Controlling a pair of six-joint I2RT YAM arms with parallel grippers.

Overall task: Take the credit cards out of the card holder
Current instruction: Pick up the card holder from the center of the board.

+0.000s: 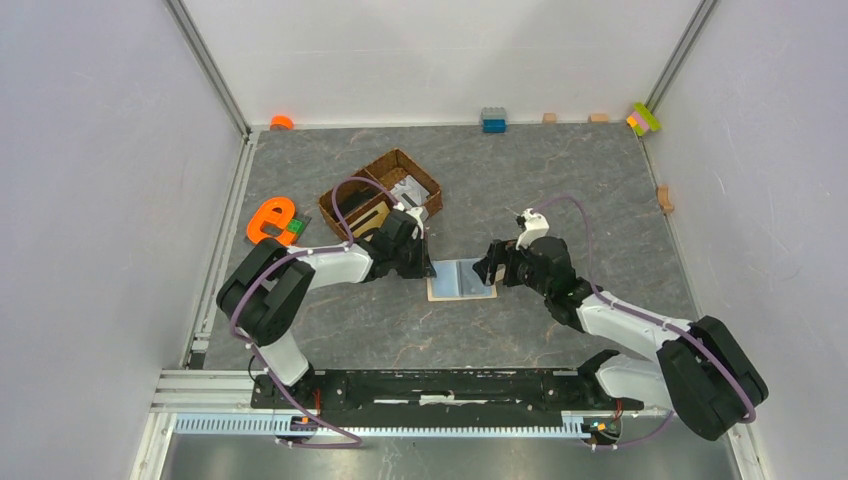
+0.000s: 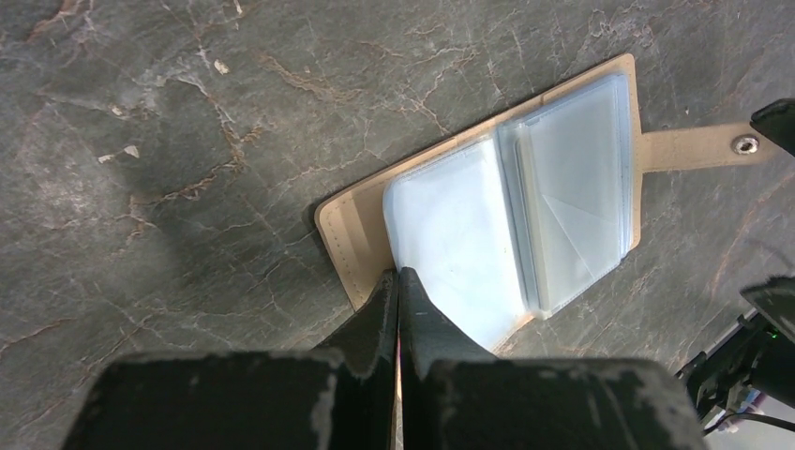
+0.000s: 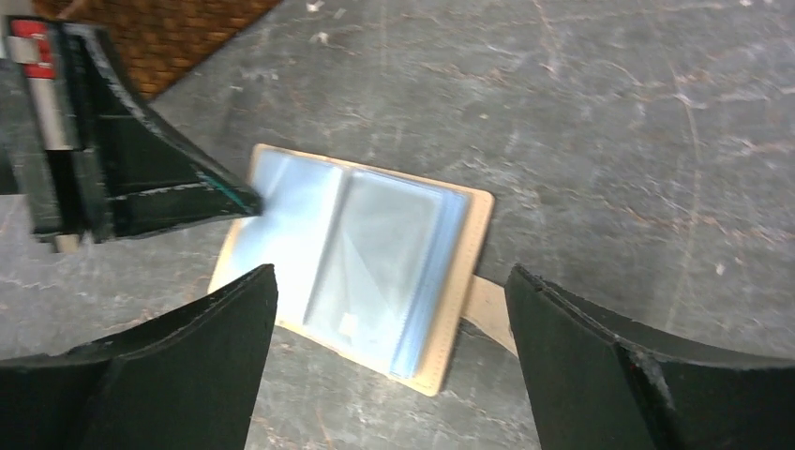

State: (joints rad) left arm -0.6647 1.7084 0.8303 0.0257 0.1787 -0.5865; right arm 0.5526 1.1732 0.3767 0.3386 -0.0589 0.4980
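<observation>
The beige card holder (image 1: 462, 279) lies open and flat on the grey table, its clear sleeves (image 2: 562, 187) facing up and its tab (image 2: 694, 145) pointing right. My left gripper (image 2: 398, 274) is shut, with its tips resting on the left sleeve at the holder's left edge. It also shows in the right wrist view (image 3: 239, 199). My right gripper (image 3: 390, 272) is open and empty, and it hovers over the holder's right half (image 3: 375, 253). The sleeves shine with glare and I cannot make out any credit card in them.
A brown wicker basket (image 1: 345, 195) stands behind the left arm, with pale flat things in it (image 1: 410, 188) that I cannot identify. An orange letter toy (image 1: 268, 217) lies at the far left. Small blocks (image 1: 493, 120) line the back wall.
</observation>
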